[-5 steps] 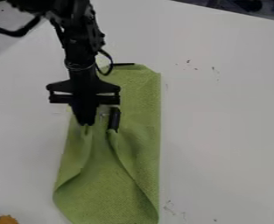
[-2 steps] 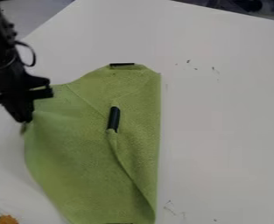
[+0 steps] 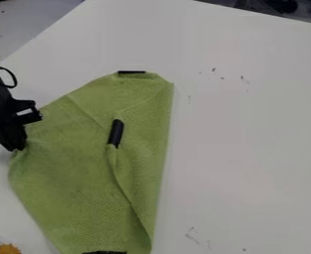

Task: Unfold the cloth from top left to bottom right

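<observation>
The black gripper (image 3: 16,150) is hanging at the left side of the view, its fingers closing together on the left edge of the green cloth (image 3: 75,173). It is pinching a small bunch of fabric between its tips, and the cloth is puckering slightly where it is meeting them. The arm is entering from the left edge of the view.

From that grip the cloth is spreading across the left and middle of the white table (image 3: 251,134), running down past the bottom edge of the view. Its weave is looking soft and finely textured, like a towel. It is forming an uneven, elongated shape: the upper left border is slanting up to a narrow top, and the right border is running down fairly straight. A faint crease is crossing the upper left part on a diagonal. A longer fold is starting at the dark strip (image 3: 116,133) near the middle and curving down toward the lower right, making a raised flap. Another black strip (image 3: 131,72) is lying along the top edge, and a black patch (image 3: 105,252) is showing at the bottom.

In the lower left corner, an orange, lumpy object (image 3: 8,249) is sitting beside a thin rod. Small dark marks are dotting the table to the right of the cloth.
</observation>
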Controlling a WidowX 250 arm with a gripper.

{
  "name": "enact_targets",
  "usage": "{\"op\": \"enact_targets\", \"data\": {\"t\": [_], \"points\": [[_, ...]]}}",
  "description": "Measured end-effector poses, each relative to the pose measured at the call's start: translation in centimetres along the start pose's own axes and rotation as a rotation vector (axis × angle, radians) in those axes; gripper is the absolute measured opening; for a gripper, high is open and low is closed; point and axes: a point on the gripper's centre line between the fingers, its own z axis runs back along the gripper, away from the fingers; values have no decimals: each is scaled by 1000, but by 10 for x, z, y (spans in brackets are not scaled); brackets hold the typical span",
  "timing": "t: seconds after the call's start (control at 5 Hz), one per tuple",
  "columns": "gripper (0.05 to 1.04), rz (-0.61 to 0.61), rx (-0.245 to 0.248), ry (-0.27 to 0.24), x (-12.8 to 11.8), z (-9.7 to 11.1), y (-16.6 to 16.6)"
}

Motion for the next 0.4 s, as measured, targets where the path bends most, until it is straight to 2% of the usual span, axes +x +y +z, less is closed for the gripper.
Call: {"op": "enact_targets", "data": {"t": [0.2,0.4], "points": [[158,-7,-5,-8,7,-1,2],[345,-31,16,-26,14,-2,6]]}}
